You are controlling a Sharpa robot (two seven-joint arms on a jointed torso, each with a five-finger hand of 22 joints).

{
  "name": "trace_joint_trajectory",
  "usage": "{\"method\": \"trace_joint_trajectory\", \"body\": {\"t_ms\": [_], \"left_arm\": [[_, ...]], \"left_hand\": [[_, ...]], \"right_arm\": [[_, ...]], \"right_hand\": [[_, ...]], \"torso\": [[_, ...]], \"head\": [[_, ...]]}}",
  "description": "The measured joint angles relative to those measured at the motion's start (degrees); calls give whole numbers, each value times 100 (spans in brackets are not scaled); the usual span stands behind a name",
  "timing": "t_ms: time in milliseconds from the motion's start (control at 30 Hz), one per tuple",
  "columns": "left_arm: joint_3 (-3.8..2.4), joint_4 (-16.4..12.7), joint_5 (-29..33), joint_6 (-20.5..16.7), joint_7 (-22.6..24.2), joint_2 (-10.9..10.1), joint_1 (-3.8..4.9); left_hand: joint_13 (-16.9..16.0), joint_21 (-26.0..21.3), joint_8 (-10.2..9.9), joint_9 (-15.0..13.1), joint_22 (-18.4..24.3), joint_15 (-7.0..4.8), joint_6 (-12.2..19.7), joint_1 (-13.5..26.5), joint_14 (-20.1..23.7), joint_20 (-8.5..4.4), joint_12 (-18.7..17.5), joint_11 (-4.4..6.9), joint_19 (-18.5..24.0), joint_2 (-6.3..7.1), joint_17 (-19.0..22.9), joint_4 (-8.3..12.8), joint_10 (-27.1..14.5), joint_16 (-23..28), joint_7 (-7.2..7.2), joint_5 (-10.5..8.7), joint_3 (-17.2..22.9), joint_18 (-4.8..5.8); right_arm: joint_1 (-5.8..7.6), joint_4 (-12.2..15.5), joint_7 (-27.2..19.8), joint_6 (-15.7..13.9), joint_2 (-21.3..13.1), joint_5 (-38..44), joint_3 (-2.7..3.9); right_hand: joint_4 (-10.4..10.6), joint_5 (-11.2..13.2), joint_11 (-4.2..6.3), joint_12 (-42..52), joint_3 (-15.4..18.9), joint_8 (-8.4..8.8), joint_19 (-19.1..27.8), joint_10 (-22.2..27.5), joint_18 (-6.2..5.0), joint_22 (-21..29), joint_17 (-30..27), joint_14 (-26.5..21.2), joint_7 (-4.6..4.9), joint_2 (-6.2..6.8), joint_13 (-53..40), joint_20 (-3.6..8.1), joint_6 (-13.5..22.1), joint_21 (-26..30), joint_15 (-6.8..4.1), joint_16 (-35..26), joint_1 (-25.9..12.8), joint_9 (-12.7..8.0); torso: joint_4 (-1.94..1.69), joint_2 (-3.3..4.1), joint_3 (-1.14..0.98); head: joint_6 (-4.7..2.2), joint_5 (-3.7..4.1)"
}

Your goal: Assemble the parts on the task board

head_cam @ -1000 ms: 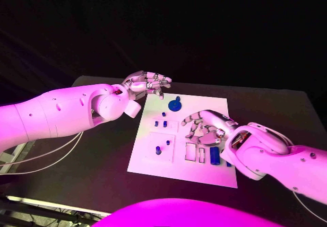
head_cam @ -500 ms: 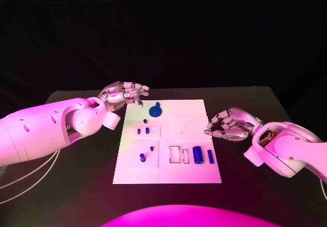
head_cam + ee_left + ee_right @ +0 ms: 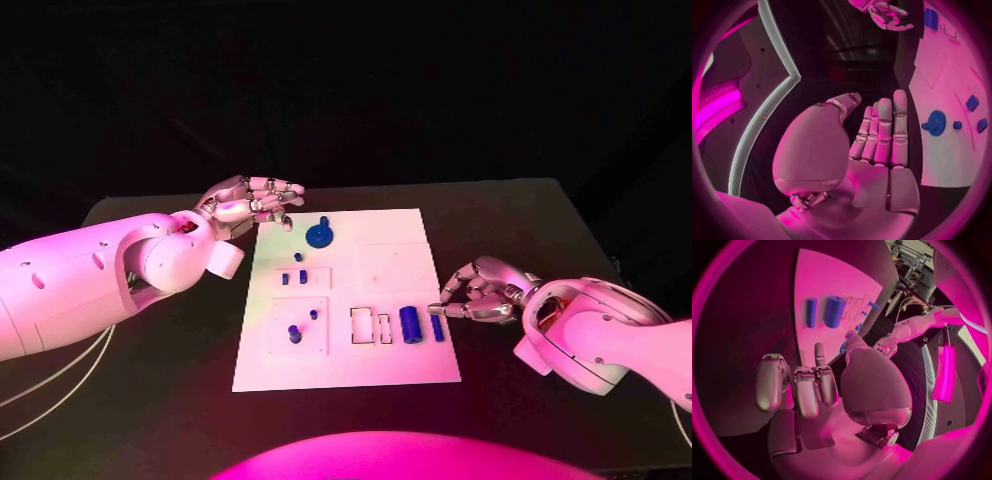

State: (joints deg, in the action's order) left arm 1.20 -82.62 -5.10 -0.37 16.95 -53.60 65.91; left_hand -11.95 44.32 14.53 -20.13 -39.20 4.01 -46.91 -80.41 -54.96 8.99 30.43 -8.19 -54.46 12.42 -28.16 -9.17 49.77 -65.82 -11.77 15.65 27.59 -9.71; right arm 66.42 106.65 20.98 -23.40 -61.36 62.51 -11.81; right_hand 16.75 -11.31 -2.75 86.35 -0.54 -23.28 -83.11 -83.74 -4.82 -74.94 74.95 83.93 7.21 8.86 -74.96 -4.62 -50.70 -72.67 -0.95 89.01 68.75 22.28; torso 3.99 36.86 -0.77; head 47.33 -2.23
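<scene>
- Head view has the board (image 3: pixel 353 340) lying flat in the middle of the table (image 3: pixel 548 215), long side running away from the robot, so both arms can reach it from their own sides.
- Left hand (image 3: pixel 254 200) hovers at the board's far left corner, just beside the round blue part (image 3: pixel 319 237). Its fingers (image 3: pixel 882 131) lie straight and together in the left wrist view, with nothing in them; I judge it is waiting near that part, not working on it.
- Right hand (image 3: pixel 480 290) sits off the board's right edge, near the blue cylinder (image 3: pixel 413 325) and the thin bar (image 3: pixel 437 328). Its fingers (image 3: pixel 807 390) are curled in, and I see no part in them.
- Both of those parts lie flat beside two open slots (image 3: pixel 372 326), which suggests they go in there.
- Small blue pegs (image 3: pixel 293 277) stand in the left panels; another (image 3: pixel 296 335) sits just above them.
- Most parts look unseated, so the assembly seems early.
</scene>
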Motion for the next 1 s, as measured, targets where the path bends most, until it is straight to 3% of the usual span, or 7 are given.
{"method": "trace_joint_trajectory", "body": {"t_ms": [67,300,400,1000], "left_arm": [[0,-3,0,0,0,-10,-2],[0,-17,1,0,1,-19,-4],[0,-18,1,0,1,-22,-4],[0,-15,2,2,2,-29,-5]], "left_hand": [[0,0,0,0,0,0,0,0,0,0,0,0,0,0,0,0,0,0,0,0,0,0],[0,0,0,0,0,0,0,0,0,0,0,0,0,0,0,0,0,0,0,0,0,0],[7,0,0,0,5,0,0,0,0,21,0,0,-21,0,0,0,0,0,0,0,0,-1],[7,0,0,-1,4,0,0,0,0,21,0,0,-21,0,-1,0,0,0,0,0,0,-1]], "right_arm": [[-61,0,102,1,56,122,-1],[-188,-25,357,-8,215,430,-1],[-221,-24,414,-29,277,521,-1],[-298,-63,543,-72,549,779,1]], "right_hand": [[10,0,0,15,53,0,0,0,87,0,0,0,-3,-36,0,0,37,-58,0,0,26,-3],[-5,0,0,63,184,-23,-40,1,88,1,-1,0,-2,-103,1,-1,37,-408,0,32,92,-21],[-9,0,0,96,204,-26,-40,1,176,1,-1,0,-2,-132,1,-1,37,-468,0,32,122,-26],[6,0,-1,95,308,-45,-39,1,176,2,-2,0,-2,-170,3,-1,37,-506,1,32,160,-40]], "torso": [[-2,0,0],[-1,0,7],[1,1,6],[9,8,-6]], "head": [[10,1],[49,-8],[52,-18],[88,-44]]}}
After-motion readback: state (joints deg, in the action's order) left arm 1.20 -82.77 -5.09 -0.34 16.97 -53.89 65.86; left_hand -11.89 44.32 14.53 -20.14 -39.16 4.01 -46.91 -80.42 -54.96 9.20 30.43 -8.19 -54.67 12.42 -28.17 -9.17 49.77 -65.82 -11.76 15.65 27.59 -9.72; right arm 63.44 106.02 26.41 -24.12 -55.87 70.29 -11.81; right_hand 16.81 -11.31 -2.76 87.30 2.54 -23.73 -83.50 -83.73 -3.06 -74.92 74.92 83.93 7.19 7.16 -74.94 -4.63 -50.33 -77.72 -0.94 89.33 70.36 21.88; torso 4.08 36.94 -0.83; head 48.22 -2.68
